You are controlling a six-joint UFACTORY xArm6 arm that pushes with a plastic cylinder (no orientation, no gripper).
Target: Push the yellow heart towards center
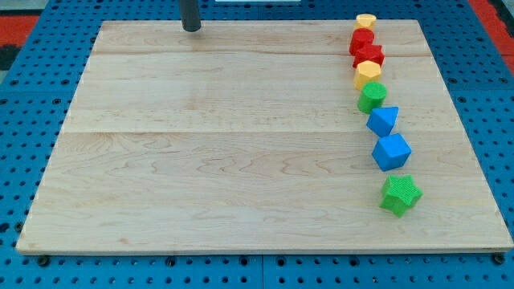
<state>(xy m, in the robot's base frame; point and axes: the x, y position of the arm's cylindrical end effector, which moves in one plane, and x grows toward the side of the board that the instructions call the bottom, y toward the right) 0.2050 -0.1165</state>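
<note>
Yellow heart: I take it to be this one (368, 74), far to the view's right of my tip (191, 29), just above the red round block.
End effector: a bare rod grasping nothing, touching no block.
Progress: not begun; the heart sits near the counter's (201, 160) right edge, so the whole push remains.

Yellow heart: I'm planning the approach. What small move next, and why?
Probably slide rightward in the view, along its top: my tip stands far left of every block, touching none, and must get to the upper yellow block, seemingly the heart.
</note>
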